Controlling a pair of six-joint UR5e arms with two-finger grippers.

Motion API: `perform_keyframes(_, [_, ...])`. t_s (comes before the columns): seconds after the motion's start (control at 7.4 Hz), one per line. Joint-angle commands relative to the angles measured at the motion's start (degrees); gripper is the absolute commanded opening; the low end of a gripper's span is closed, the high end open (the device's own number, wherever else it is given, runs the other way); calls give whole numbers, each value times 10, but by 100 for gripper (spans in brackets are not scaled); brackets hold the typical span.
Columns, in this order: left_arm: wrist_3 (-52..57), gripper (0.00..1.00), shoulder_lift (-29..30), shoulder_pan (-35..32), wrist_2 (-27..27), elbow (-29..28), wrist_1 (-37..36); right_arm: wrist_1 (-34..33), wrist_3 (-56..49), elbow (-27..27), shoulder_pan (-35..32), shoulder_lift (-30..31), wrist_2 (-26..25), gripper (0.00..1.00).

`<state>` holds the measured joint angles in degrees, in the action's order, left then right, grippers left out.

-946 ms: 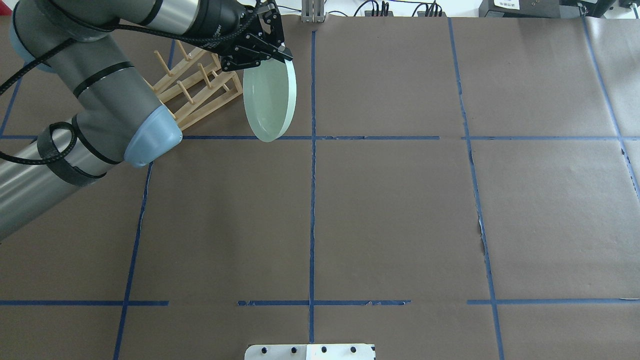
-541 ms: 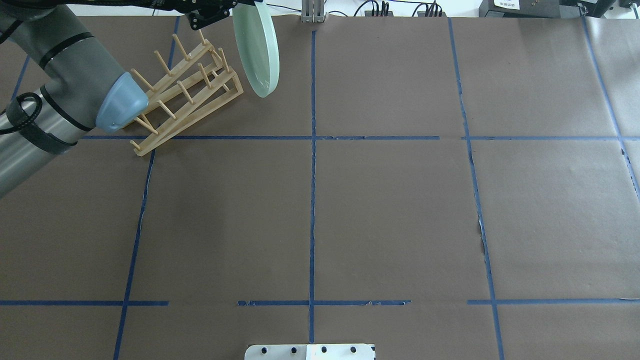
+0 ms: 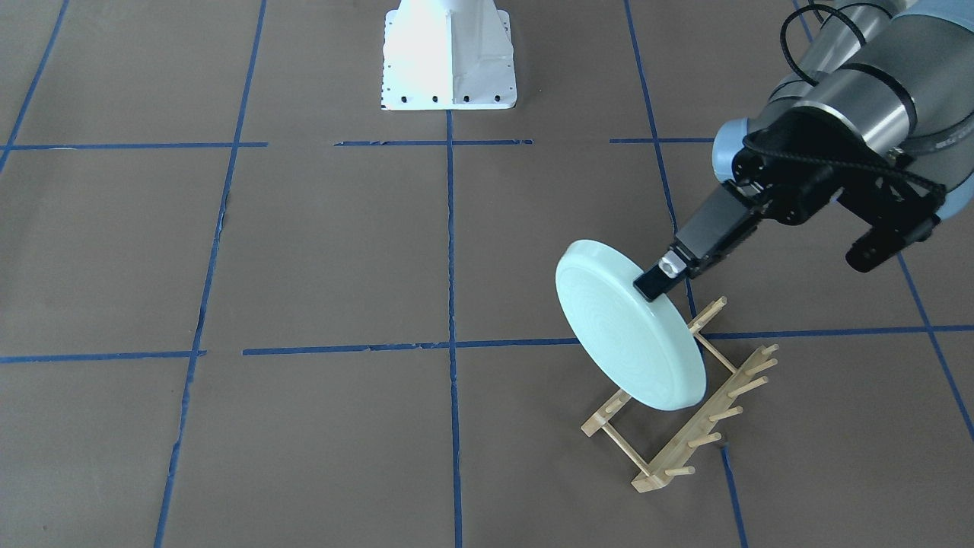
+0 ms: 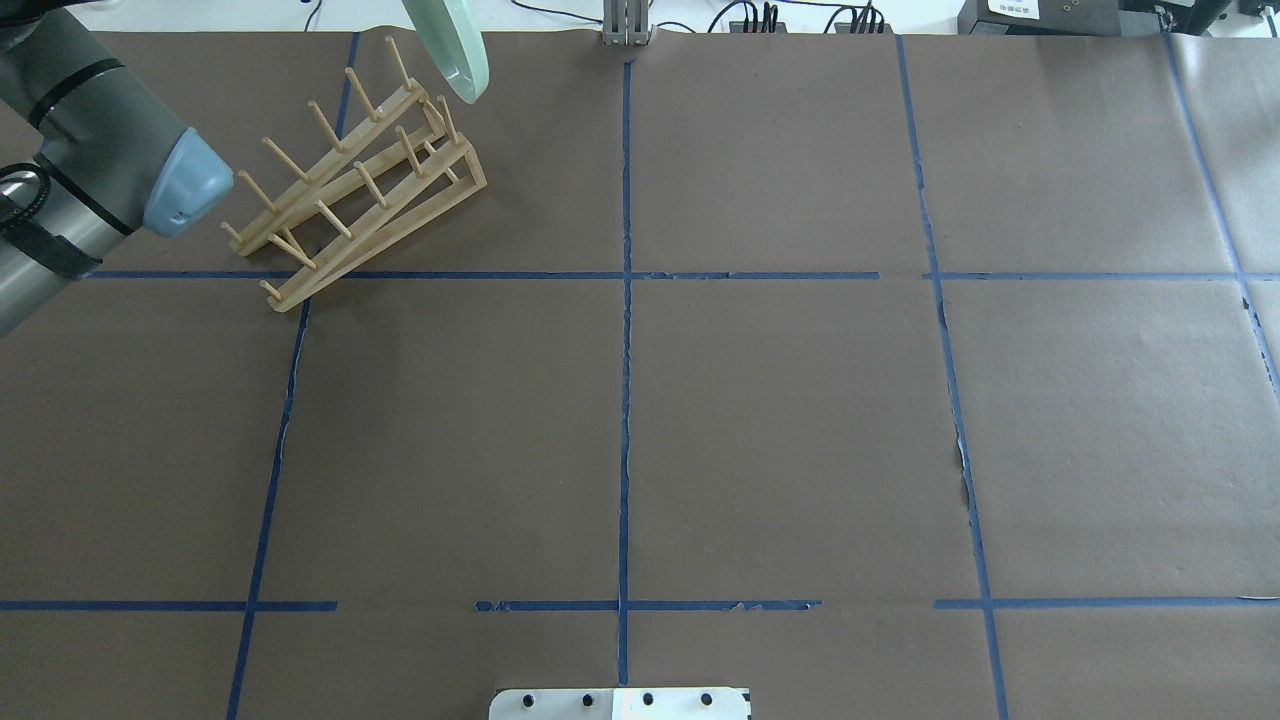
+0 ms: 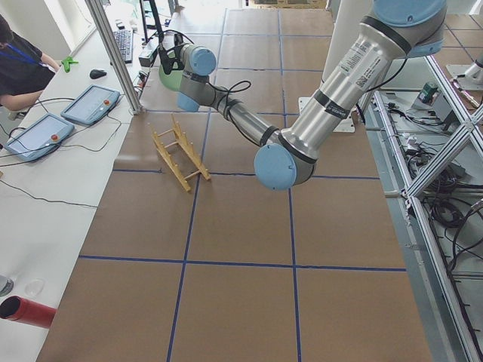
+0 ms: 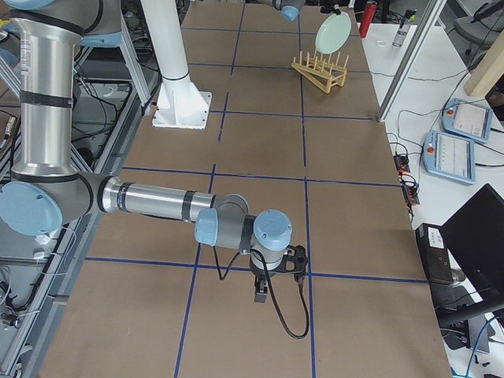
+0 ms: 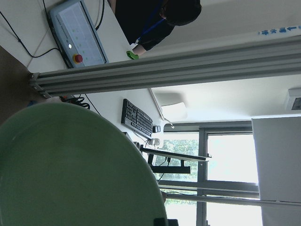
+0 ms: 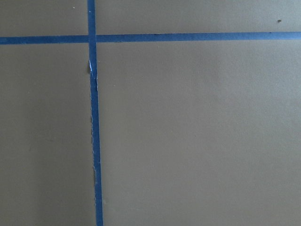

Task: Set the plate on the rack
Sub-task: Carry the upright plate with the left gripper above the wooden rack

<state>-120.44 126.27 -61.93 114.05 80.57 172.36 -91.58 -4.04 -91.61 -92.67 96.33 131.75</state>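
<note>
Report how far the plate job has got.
Done: the mint-green plate is off the table, gripped at its rim by the left end effector. In hand: it hangs on edge, tilted, over the wooden dish rack. Left: lower it between the pegs and let go; the rack holds nothing yet.

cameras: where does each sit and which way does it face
Front-facing: across the table, facing the robot; left tool grips plate by rack.
Overhead: behind the robot, looking forward; left arm at left.
Exterior left: robot's-left table end; left arm near.
Exterior right: opposite end; right arm, right tool near.
Left wrist: along the plate toward desks.
Right wrist: down at table.
Shared: all four exterior views show plate and rack.
</note>
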Motion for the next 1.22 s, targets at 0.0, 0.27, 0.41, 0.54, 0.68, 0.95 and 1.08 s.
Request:
perform_keyframes(0.0, [-2,0,-15,-26,-3,-42,6,0,0,0,-1,0,0,100])
perform_keyframes(0.27, [-1,0,-23,-24,-3,-51,7,0,0,0,0,0,0,100])
perform_keyframes(0.41, [-1,0,-24,-21,-4,-59,7,0,0,0,-1,0,0,100])
perform_keyframes(0.54, [1,0,-24,-21,-4,-66,7,0,0,0,-1,0,0,100])
perform_keyframes(0.68, [2,0,-23,-20,-5,-72,7,0,0,0,-1,0,0,100])
perform_keyframes(0.95, [3,0,-20,-16,-21,-82,6,0,0,-1,-1,0,0,100])
perform_keyframes(1.08, [2,0,-14,-14,-29,-91,6,0,0,0,-1,0,0,100])
